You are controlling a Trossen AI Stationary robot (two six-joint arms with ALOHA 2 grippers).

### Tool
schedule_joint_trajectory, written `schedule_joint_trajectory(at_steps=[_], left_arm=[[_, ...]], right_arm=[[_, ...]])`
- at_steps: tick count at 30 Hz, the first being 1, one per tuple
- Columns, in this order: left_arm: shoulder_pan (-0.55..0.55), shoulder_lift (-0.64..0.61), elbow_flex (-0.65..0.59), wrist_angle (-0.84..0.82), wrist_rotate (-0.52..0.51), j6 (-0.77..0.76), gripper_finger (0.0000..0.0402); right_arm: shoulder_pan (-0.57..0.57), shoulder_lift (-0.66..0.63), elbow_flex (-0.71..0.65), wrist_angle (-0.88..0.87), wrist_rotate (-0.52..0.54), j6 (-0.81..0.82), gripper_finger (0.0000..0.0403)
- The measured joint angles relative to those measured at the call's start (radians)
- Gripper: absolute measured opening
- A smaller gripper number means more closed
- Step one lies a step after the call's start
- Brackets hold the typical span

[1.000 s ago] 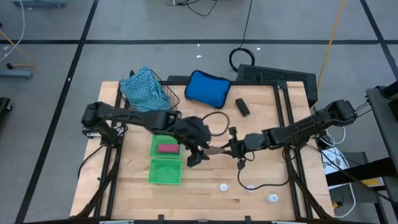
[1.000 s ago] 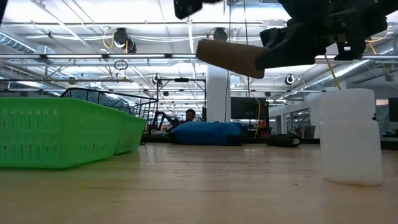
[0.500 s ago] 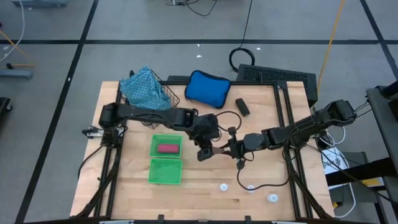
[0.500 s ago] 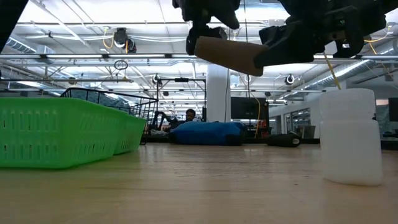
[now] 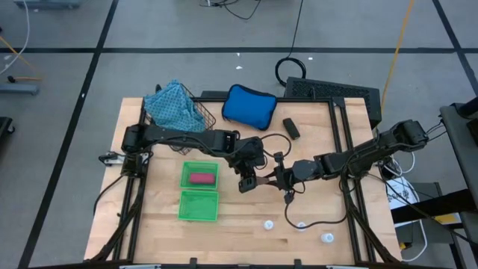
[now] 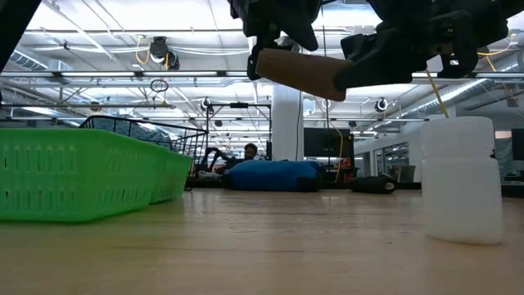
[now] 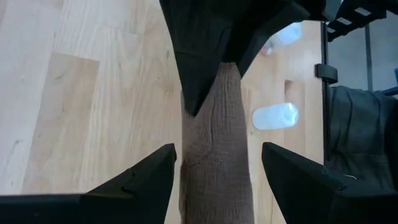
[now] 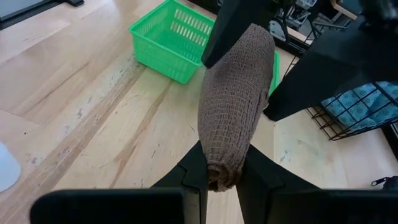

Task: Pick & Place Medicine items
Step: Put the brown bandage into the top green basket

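The brown roll hangs in the air above the surface, between the two arms and just right of the green baskets. The right pincer is clenched on one end of it. The left pincer stands released, its fingers spread on either side of the roll's free end without touching it, as the left wrist view shows.

This looks like a handover from right arm to left. To do it well, the left pincer should slide a little further along the roll so its pads close on the body of the piece, not on the very tip, while staying clear of the right pincer's fingers. It should close squarely across the roll's width; the knitted surface looks soft, so a firm but unhurried squeeze should hold it. The right pincer ought to let go only once the left grip is settled, then draw straight back along the roll's axis so it does not twist the piece loose.

The pink piece already lies in the far green basket, so the roll probably belongs there too. The black piece rests near the blue pouch, and the white bottles stand at the near edge, one large in the low view.
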Motion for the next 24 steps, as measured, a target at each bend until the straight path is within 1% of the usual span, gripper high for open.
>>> schedule_joint_trajectory(at_steps=[4, 6, 8, 13, 16, 18, 20, 24], left_arm=[[-0.001, 0.013, -0.001, -0.026, 0.005, 0.000, 0.0247], [-0.001, 0.020, 0.000, -0.034, 0.026, 0.002, 0.0232], [0.002, 0.033, -0.001, -0.053, 0.051, 0.002, 0.0208], [0.017, 0.045, -0.001, -0.033, 0.063, 0.014, 0.0127], [0.026, 0.044, -0.003, -0.014, 0.068, 0.037, 0.0083], [0.031, 0.035, -0.004, -0.012, 0.063, 0.046, 0.0063], [0.035, 0.016, -0.004, -0.019, 0.024, 0.052, 0.0062], [0.022, -0.043, -0.002, -0.073, -0.123, 0.086, 0.0061]], right_arm=[[0.000, 0.000, 0.000, 0.000, 0.000, -0.003, 0.0045], [0.000, 0.000, 0.000, 0.007, 0.000, -0.007, 0.0045], [0.000, 0.000, 0.000, 0.022, 0.000, -0.008, 0.0045], [-0.001, 0.000, 0.000, 0.016, 0.009, 0.002, 0.0045], [-0.001, -0.001, 0.000, 0.018, 0.011, 0.054, 0.0050], [0.000, -0.003, -0.001, 0.021, 0.032, 0.095, 0.0063], [-0.001, -0.020, -0.001, 0.012, 0.070, 0.126, 0.0084], [-0.002, -0.099, 0.003, -0.056, 0.125, 0.186, 0.0136]])
